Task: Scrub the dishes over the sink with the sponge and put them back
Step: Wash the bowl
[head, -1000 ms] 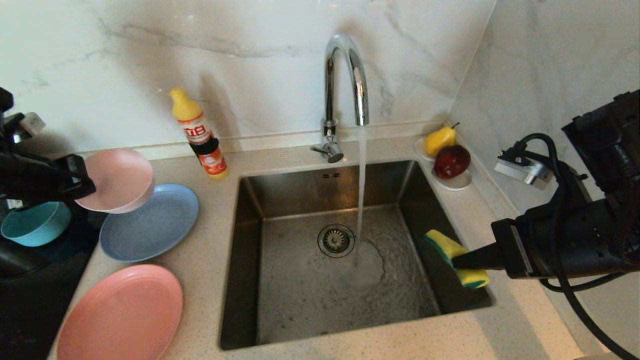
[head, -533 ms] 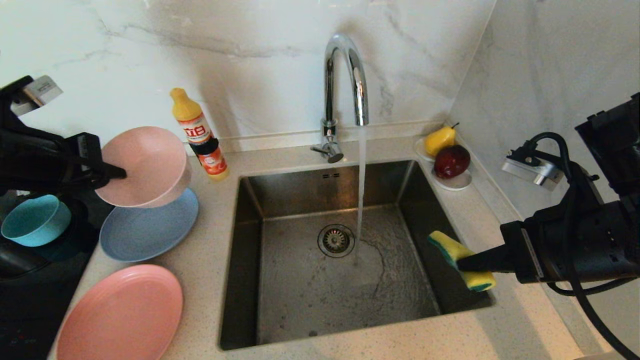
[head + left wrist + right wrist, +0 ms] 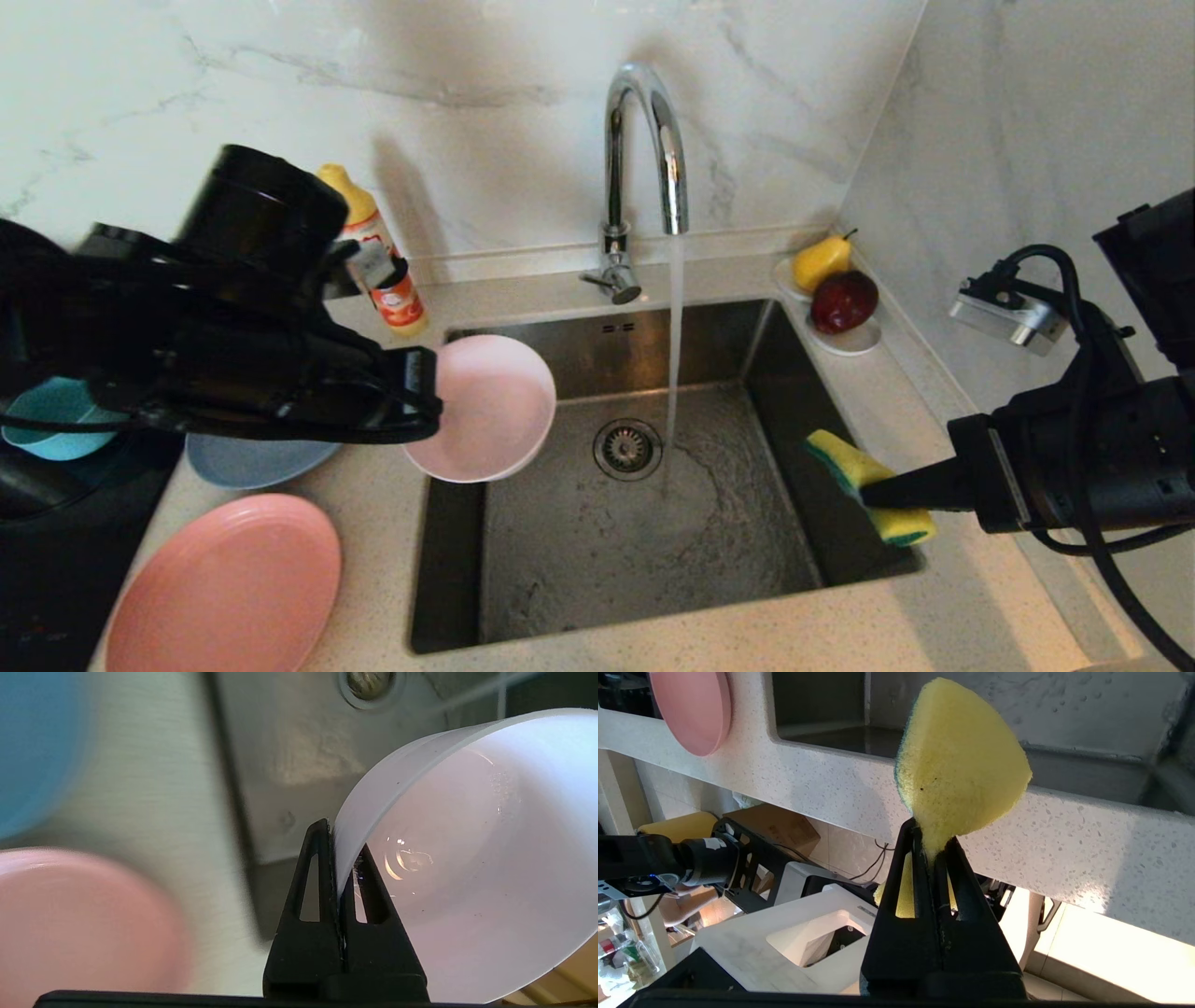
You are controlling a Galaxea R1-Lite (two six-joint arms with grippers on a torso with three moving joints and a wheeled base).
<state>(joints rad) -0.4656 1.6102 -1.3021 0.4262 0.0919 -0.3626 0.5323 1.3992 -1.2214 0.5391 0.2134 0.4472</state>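
Speckled pale counter (image 3: 373,504), marble walls, steel sink (image 3: 560,551) under a running faucet (image 3: 644,140). Left gripper (image 3: 431,408) clamped on pale pink bowl (image 3: 485,406) rim, held over the sink's left edge. Right gripper (image 3: 873,493) pinching the sponge (image 3: 845,464) above the sink's right side. Pink plate (image 3: 224,588), blue plate (image 3: 252,462), teal bowl (image 3: 56,434) left.

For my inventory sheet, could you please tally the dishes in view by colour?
Pink: 2, the pink plate on the counter and the pale pink bowl held over the sink.
Blue: 2, the grey-blue plate and the teal bowl.
White: 2, the fruit dishes.
Total: 6
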